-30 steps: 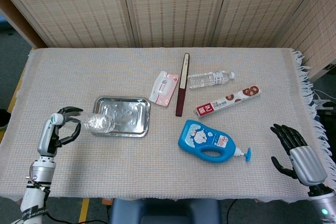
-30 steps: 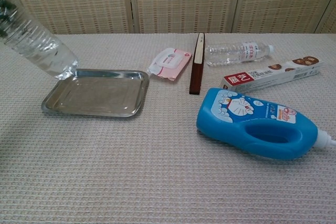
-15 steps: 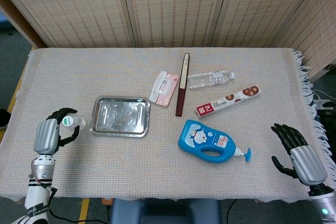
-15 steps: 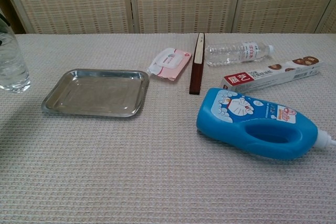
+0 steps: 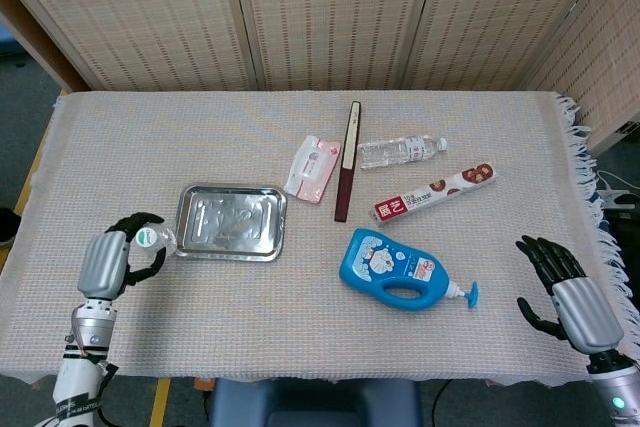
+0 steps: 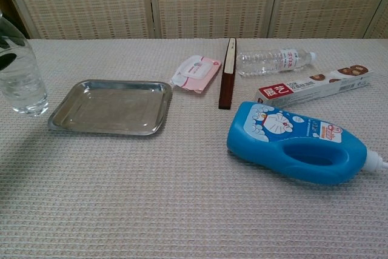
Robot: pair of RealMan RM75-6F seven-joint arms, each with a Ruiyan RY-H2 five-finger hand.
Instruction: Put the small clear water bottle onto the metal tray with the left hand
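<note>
My left hand [image 5: 112, 263] grips the small clear water bottle [image 5: 152, 239] just left of the metal tray [image 5: 230, 243]. The bottle stands upright, its green-and-white cap facing up in the head view. In the chest view the bottle [image 6: 22, 72] is at the left edge, with its base low beside the tray [image 6: 109, 107], which has nothing on it. I cannot tell whether the base touches the cloth. My right hand [image 5: 562, 285] hangs open at the table's front right, holding nothing.
A second clear bottle [image 5: 400, 151] lies at the back, beside a dark flat stick [image 5: 346, 162] and a pink wipes pack [image 5: 312, 167]. A red-and-white box [image 5: 435, 193] and a blue pump bottle [image 5: 395, 269] lie right of the tray.
A second ago the bottle was tilted over the tray's left edge. My left hand drew it back left and stood it upright, then brought it slightly toward the tray and lower.
</note>
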